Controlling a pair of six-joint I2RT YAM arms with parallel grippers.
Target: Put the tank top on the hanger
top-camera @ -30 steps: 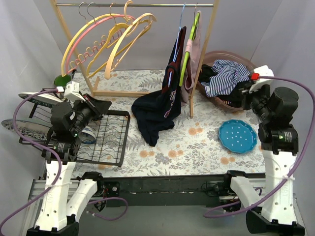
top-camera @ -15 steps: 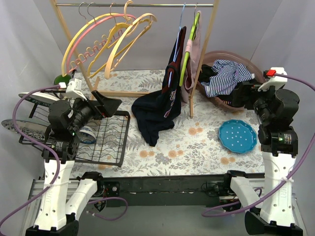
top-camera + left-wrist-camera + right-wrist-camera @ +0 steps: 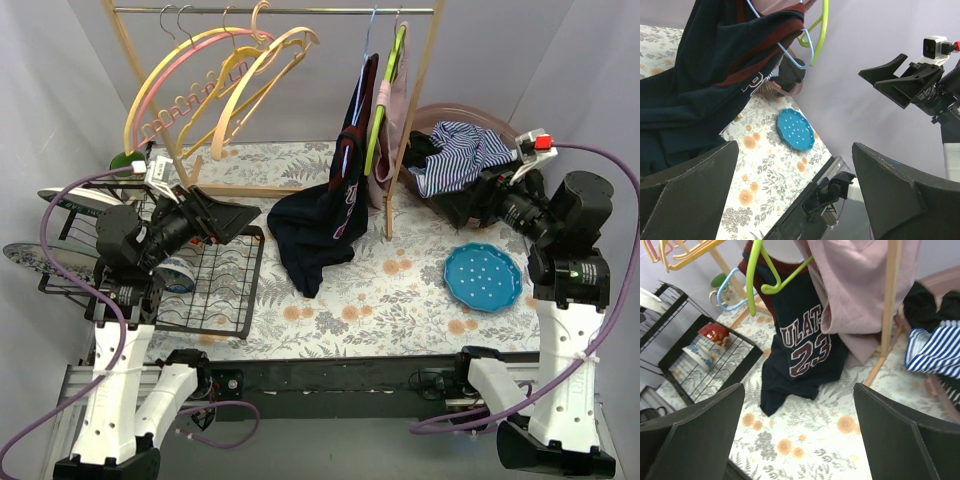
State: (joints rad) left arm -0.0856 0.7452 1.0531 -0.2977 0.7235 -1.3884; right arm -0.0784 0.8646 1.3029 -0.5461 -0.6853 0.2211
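Left gripper (image 3: 232, 216) – low, left of the rail (image 3: 280, 10), jaws spread wide, nothing between them. Tank top (image 3: 320, 215) – navy, hangs on the blue hanger (image 3: 799, 55) near the rail's right end, hem pooled on the table (image 3: 400, 290) below the rail. Right gripper (image 3: 478, 200) – right of the rail, jaws wide apart, empty, facing the rail.

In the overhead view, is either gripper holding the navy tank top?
No, the left gripper and the right gripper both stand open, well apart from the tank top.
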